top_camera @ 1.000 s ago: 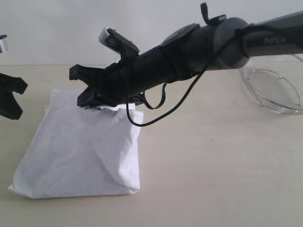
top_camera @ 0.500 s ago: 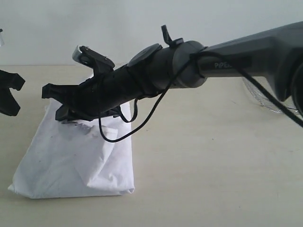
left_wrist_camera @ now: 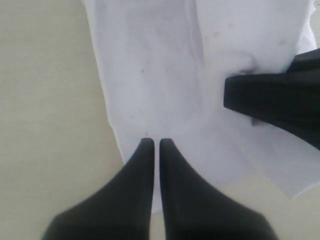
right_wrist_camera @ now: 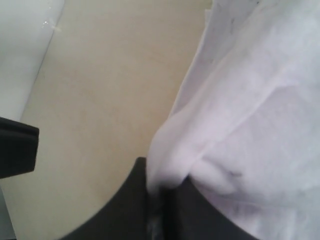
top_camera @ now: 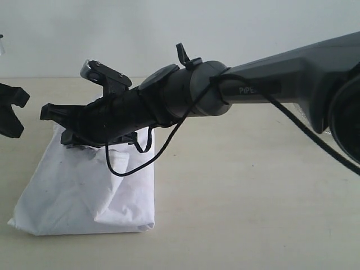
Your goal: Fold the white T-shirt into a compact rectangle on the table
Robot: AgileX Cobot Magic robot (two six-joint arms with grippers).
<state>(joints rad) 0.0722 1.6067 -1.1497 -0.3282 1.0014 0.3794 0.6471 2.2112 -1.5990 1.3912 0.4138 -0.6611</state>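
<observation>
The white T-shirt [top_camera: 84, 191] is lying folded on the table [top_camera: 253, 197]. The right gripper [right_wrist_camera: 159, 200] is pinching its bunched fold. The left gripper [left_wrist_camera: 152, 145], fingers pressed together and empty, is hovering over its edge, perhaps touching.

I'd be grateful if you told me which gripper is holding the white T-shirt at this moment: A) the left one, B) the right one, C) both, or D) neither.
B: in the right wrist view a bunched fold of the white T-shirt is pinched in the right gripper, while the left gripper is shut with no cloth between its tips.
</observation>
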